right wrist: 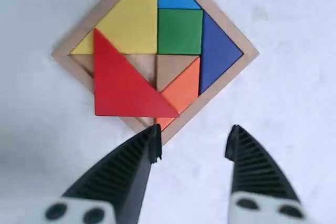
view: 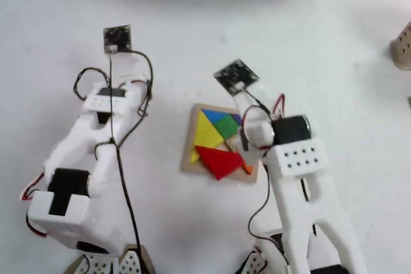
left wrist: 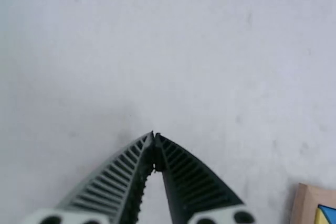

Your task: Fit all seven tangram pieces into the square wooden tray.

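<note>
Looks like a robotics lab bench: two white arms [view: 83,139] with loose wiring [view: 124,190] on a plain white table [view: 192,36].

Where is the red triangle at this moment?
In the right wrist view the red triangle lies askew on the wooden tray, one corner past its rim, beside the yellow triangle and the orange piece, just ahead of the right gripper.
</note>
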You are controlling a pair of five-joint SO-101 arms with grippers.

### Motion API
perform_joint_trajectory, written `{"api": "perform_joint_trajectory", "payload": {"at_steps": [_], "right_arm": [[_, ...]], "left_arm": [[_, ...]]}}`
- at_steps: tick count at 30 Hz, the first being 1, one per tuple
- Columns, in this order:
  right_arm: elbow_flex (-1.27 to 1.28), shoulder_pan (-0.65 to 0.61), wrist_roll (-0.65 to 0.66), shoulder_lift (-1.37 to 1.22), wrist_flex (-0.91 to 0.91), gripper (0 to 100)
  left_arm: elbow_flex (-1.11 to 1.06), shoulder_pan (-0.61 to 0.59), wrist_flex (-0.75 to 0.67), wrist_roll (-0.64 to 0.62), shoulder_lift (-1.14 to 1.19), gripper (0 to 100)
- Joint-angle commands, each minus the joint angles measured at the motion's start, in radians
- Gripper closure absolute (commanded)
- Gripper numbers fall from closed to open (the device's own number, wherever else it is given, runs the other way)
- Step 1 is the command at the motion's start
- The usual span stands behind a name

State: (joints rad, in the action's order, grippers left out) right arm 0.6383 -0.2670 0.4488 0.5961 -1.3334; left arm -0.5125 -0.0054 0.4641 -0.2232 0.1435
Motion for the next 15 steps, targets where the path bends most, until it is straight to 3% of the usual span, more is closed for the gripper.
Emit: {"api": "perform_joint_trajectory", "payload": {"at_steps": [1,9,15], "right_arm": [[0.152,0.105,-0.054,0.113,0.137,96.2],[0.35,0.291,-0.075,0.197,0.294,98.0],[0.436,0.329,-0.075,0.199,0.389,98.1]], "left_arm": [[0.044,0.065,0.071,0.118,-0.015,98],[0.02,0.093,0.212,0.176,-0.09,98],[-0.207,0.294,0.245,0.175,-0.298,98]]}}
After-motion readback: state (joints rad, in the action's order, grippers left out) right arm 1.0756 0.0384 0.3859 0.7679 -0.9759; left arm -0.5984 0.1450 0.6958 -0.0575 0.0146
